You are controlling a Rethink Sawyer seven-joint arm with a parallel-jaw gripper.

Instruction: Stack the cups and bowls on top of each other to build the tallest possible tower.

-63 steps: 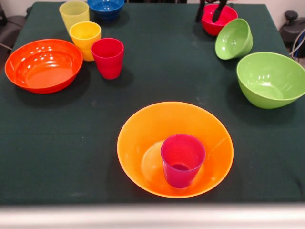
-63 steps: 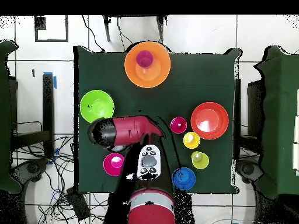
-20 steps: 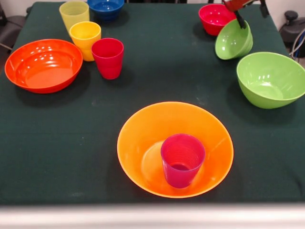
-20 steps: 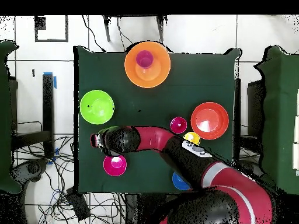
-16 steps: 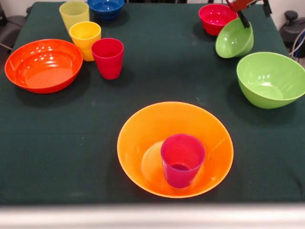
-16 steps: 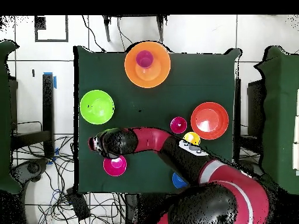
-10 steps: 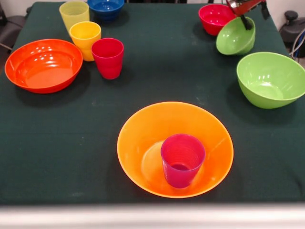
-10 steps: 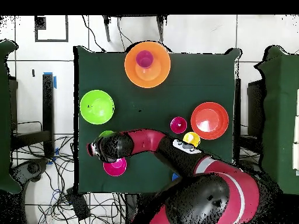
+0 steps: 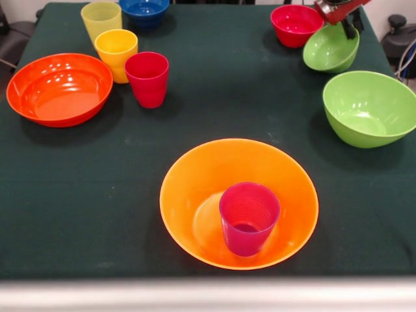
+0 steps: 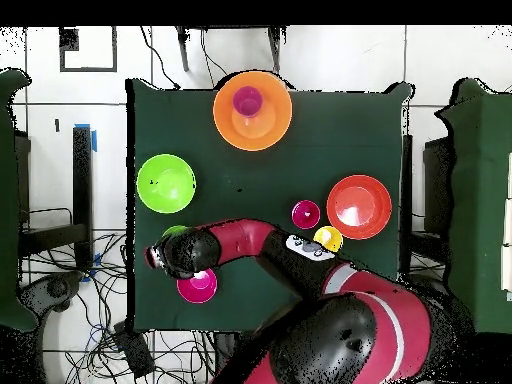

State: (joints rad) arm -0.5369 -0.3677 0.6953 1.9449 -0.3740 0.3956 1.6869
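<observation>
My gripper (image 9: pixel 349 26) is at the far right, shut on the rim of the small green bowl (image 9: pixel 329 49), which hangs tilted beside the small red-pink bowl (image 9: pixel 296 25). The purple ribbed cup (image 9: pixel 249 218) stands upright inside the large yellow-orange bowl (image 9: pixel 188 170) at the near middle. The red-pink cup (image 9: pixel 147 78), yellow-orange cup (image 9: pixel 116 53) and pale yellow cup (image 9: pixel 101 18) stand in a row at the far left. In the overhead view the arm (image 10: pixel 240 245) covers the gripper, and only an edge of the small green bowl (image 10: pixel 174 232) shows.
The large green bowl (image 9: pixel 369 107) sits just in front of the held bowl. The wide orange-red bowl (image 9: pixel 58 88) is at the left edge and the small blue bowl (image 9: pixel 144 10) at the far edge. Dark green cloth covers the table.
The gripper left the small red-pink bowl, took the small green bowl's rim, and carried it right towards the table edge. The bowl is still tilted.
</observation>
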